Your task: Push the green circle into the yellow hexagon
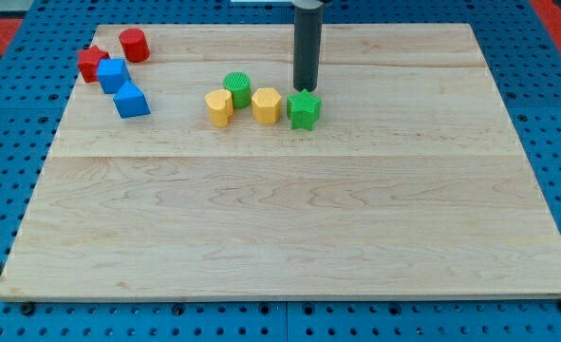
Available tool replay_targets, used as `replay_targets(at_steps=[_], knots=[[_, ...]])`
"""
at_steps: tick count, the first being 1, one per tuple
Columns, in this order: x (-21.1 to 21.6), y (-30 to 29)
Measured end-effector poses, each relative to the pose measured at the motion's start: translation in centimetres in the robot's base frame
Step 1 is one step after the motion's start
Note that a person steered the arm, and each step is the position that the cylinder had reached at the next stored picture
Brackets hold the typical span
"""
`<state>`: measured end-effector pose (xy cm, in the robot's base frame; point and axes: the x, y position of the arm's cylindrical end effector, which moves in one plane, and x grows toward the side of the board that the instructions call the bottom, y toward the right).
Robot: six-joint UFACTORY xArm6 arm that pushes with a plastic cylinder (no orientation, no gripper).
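Observation:
The green circle (pixel 237 88) stands on the wooden board (pixel 289 218) in the upper middle. The yellow hexagon (pixel 267 104) sits just to its lower right, close to it or touching. My tip (pixel 305 89) is right of the hexagon and directly above the green star (pixel 304 110), touching or nearly touching its top edge. The tip is well right of the green circle, with the yellow hexagon between them.
A yellow heart-shaped block (pixel 219 107) lies left of the hexagon, below-left of the green circle. At the upper left are a red cylinder (pixel 134 45), a red star-like block (pixel 94 63), a blue block (pixel 113 75) and a blue wedge-like block (pixel 131 100).

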<state>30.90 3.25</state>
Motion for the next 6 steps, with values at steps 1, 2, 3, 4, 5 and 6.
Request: replay_targets(at_steps=[1, 2, 3, 4, 5, 6], knots=[[-5.7, -4.9], [-3.4, -11.3], [0.0, -11.1], [4.8, -7.9], [3.4, -9.2], [-0.5, -13.0]])
